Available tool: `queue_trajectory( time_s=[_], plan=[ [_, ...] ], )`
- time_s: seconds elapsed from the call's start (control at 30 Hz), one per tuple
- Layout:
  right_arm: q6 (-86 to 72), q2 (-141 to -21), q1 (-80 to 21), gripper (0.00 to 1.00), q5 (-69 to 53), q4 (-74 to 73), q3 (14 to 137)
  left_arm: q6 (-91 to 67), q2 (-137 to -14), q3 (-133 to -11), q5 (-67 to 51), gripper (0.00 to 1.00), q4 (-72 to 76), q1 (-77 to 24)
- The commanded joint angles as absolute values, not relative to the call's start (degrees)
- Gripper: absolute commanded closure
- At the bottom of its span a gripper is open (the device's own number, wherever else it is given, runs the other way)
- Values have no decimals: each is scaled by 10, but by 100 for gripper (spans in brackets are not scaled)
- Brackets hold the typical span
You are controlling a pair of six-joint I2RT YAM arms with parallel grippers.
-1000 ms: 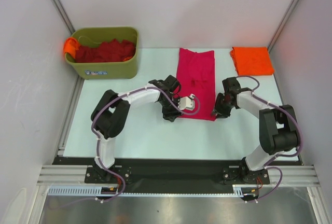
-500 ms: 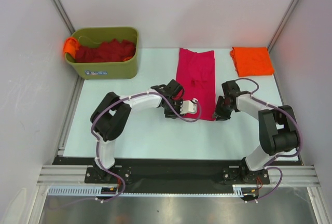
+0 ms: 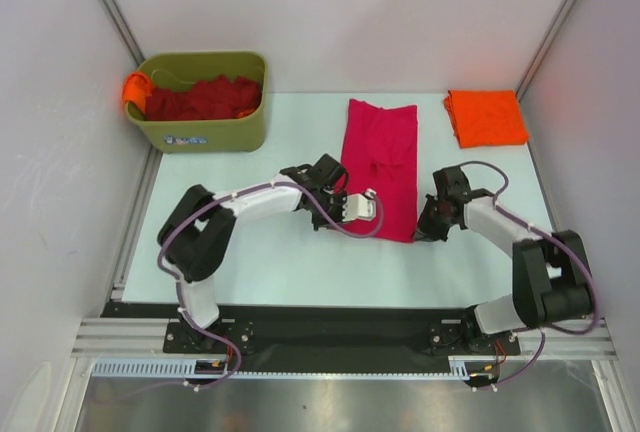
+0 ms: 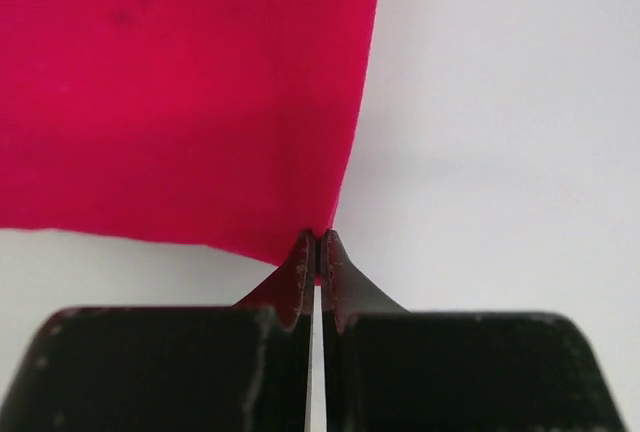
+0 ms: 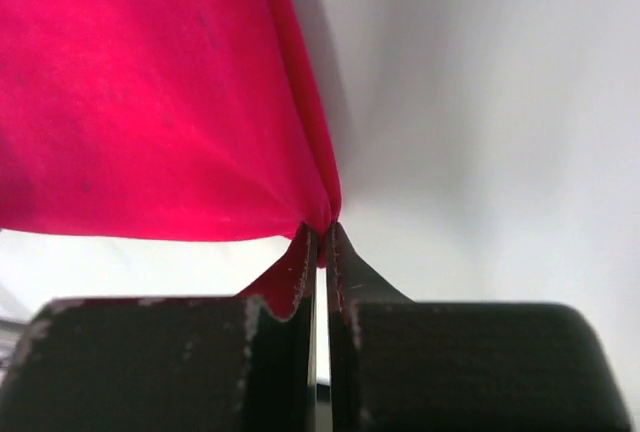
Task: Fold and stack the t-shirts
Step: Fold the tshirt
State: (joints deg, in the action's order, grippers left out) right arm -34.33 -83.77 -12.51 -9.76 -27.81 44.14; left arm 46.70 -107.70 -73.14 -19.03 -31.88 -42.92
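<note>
A crimson-pink t-shirt (image 3: 380,162), folded into a long strip, lies flat in the middle of the table. My left gripper (image 3: 342,218) is shut on its near left corner. In the left wrist view the jaws (image 4: 318,252) pinch the very tip of the pink cloth (image 4: 190,92). My right gripper (image 3: 424,231) is shut on the near right corner. The right wrist view has that corner (image 5: 318,214) bunched between the closed jaws (image 5: 320,240). A folded orange t-shirt (image 3: 486,117) lies at the back right. Dark red t-shirts (image 3: 200,99) fill the bin.
The olive-green bin (image 3: 210,132) stands at the back left, with an orange cloth (image 3: 133,87) hanging over its left rim. White walls close in the table on the left, back and right. Both arms reach in over the table's near half.
Both grippers have closed onto the near corners of the pink t-shirt. The arms have shifted slightly, and the shirt's near edge has moved a little toward the front.
</note>
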Motion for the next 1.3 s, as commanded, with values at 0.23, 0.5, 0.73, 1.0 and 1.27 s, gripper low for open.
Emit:
queue_trajectory(
  time_s=[0.23, 0.5, 0.73, 1.0, 1.27],
  plan=[
    [-474, -557, -259, 100, -68, -581, 398, 442, -834, -609, -250, 100, -514, -493],
    [-621, -447, -413, 100, -74, -729, 474, 439, -712, -628, -351, 100, -672, -512],
    [-489, -568, -316, 100, -76, -675, 549, 412, -750, -696, -367, 100, -629, -424],
    [-348, -755, -135, 100, -140, -513, 631, 402, -933, -846, -309, 100, -573, -333],
    [-332, -966, -80, 100, -130, -439, 778, 367, -1110, -1032, -261, 100, -547, -288]
  ],
)
